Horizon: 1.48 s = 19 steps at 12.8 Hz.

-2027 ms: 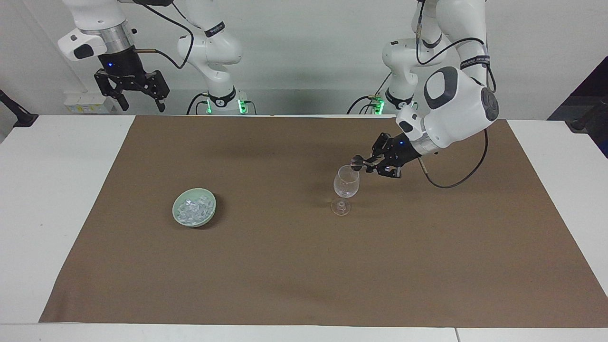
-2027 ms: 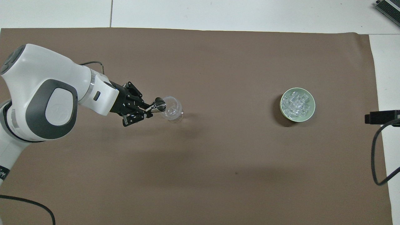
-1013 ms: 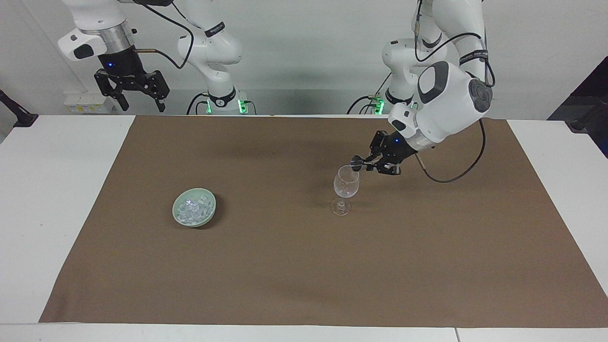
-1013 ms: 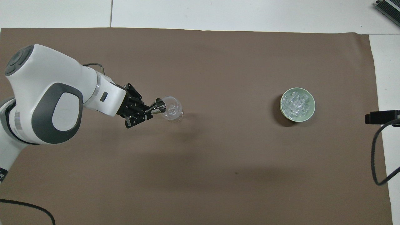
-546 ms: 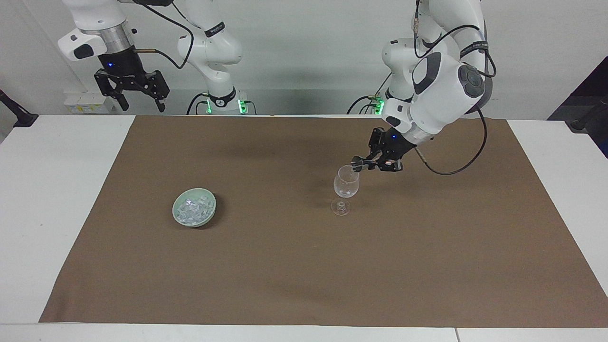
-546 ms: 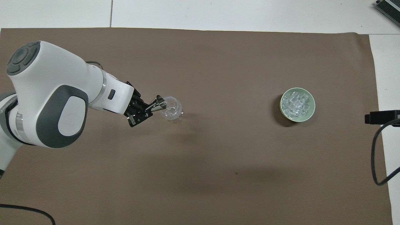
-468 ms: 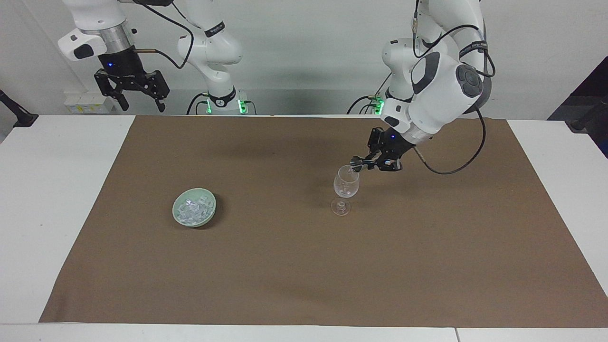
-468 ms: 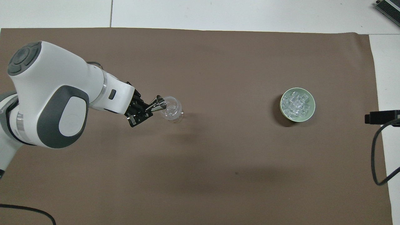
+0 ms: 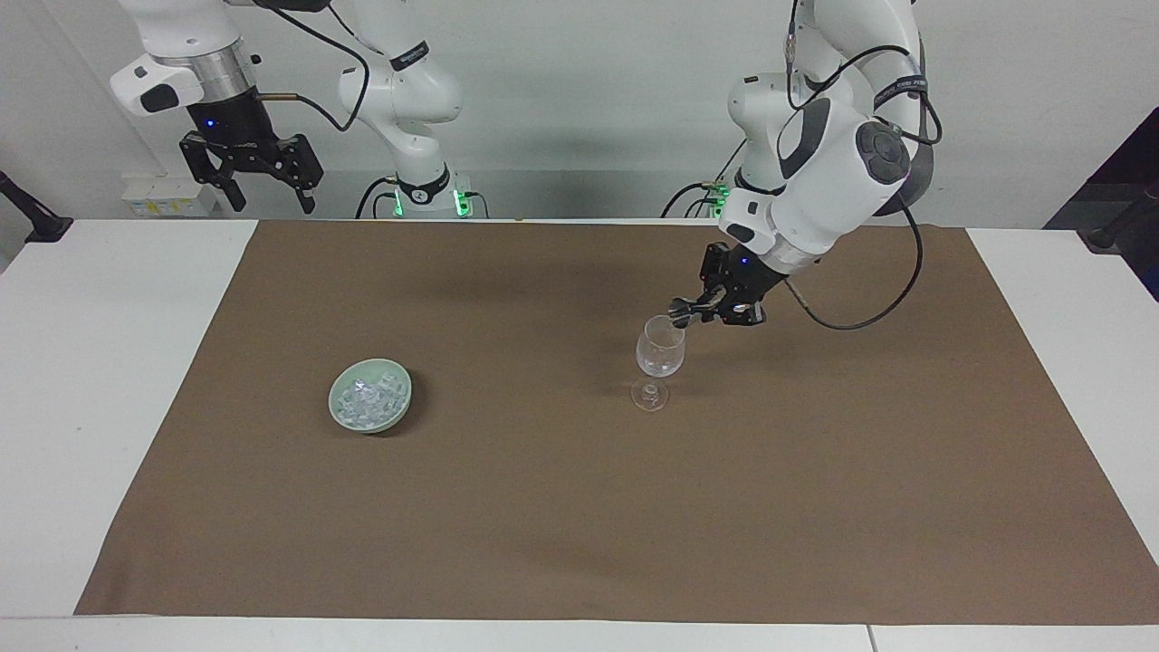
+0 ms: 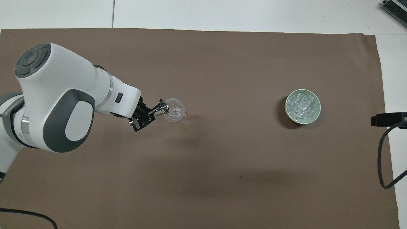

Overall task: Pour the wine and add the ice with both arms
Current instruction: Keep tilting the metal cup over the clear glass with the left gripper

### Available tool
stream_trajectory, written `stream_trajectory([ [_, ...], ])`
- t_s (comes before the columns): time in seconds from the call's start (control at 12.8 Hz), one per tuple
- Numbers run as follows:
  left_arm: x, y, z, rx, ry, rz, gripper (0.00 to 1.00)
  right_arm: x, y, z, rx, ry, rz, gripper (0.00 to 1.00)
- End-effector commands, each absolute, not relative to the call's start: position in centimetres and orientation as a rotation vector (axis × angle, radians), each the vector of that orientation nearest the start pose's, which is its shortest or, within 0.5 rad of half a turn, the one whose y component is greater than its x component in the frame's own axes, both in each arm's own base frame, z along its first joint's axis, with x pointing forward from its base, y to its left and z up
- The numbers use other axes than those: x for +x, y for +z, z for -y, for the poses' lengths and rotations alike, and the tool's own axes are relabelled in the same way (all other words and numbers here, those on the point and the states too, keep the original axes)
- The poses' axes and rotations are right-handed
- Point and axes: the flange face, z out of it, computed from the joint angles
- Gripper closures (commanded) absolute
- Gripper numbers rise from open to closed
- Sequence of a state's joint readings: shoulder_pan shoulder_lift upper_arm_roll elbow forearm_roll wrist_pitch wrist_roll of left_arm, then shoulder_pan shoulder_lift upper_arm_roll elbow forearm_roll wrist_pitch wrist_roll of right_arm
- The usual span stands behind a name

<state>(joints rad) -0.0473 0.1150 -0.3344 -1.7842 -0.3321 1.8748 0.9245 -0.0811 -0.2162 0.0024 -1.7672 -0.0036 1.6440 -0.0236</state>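
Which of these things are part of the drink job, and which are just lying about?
In use: left gripper tipping a metal jigger over the wine glass; ice in a green bowl; right gripper waiting.
Lying about: brown mat.

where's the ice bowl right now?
The green bowl of ice sits on the brown mat toward the right arm's end of the table, apart from the wine glass and level with it in the overhead view.

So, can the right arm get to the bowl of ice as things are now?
Probably yes. The right end effector hangs open above the right arm's end of the table, holding nothing, and only bare brown cloth lies between it and the ice in the green bowl.
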Motion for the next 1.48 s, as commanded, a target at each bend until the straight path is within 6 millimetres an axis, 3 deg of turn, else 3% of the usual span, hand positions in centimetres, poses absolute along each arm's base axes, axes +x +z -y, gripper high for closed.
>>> stream_trajectory([
  [0.0, 54.2, 50.2, 23.8, -2.87, -0.09, -1.898, 0.99, 48.9, 65.4, 3.7, -3.119, -0.145, -0.113, 0.0],
  [0.47, 53.6, 50.8, 24.8, -2.924, -0.003, -1.73, 0.99, 48.9, 65.4, 3.7, -3.119, -0.145, -0.113, 0.0],
  [1.4, 52.9, 51.1, 26.3, -2.887, 0.033, -1.683, 0.99, 48.9, 65.4, 3.8, -3.119, -0.145, -0.116, 0.0],
])
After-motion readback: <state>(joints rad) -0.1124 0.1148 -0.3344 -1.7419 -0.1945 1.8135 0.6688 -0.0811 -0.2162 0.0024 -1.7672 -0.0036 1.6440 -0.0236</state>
